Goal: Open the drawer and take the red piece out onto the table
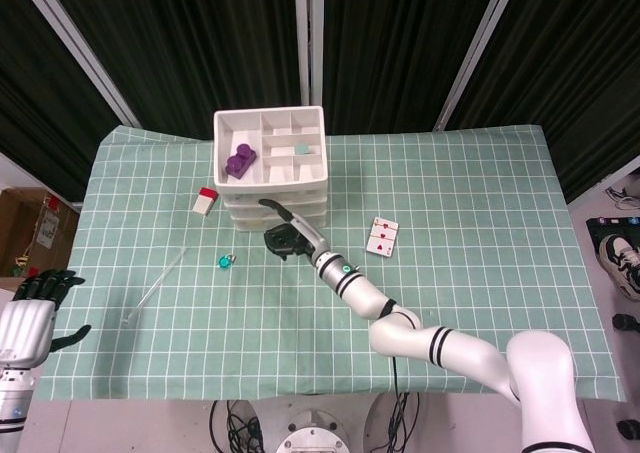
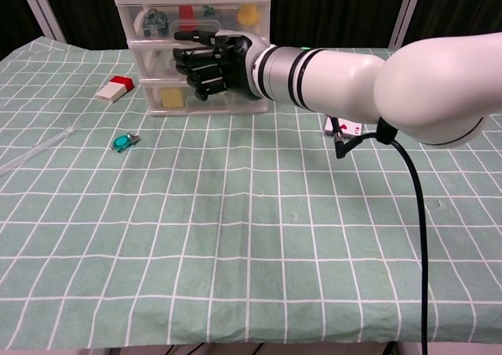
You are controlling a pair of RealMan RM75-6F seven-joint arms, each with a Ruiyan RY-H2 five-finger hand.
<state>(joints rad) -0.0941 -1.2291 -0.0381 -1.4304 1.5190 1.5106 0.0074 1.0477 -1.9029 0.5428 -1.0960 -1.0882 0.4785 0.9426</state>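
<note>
1. Three stacked clear drawers make up the white drawer unit (image 2: 190, 49) at the back of the green checked tablecloth (image 2: 251, 237); all three fronts sit flush (none pulled out).
2. Red piece (image 2: 187, 12): visible through the top drawer front in the chest view, between a grey-blue item and a yellow one.
3. Right hand (image 2: 210, 63): black, fingers curled in, knuckles right in front of the middle and lower drawer fronts. Whether it touches a handle or holds anything, I cannot tell.
4. Left hand (image 1: 35, 308): at the near-left table edge in the head view, fingers apart, holding nothing.
5. Open tray on top of the unit holds a purple block (image 1: 240, 161).
6. On the cloth: red-and-white eraser (image 2: 115, 88) left of the unit, teal clip (image 2: 123, 142), clear pipette (image 1: 157, 283), playing card (image 1: 382, 237) to the right.
</note>
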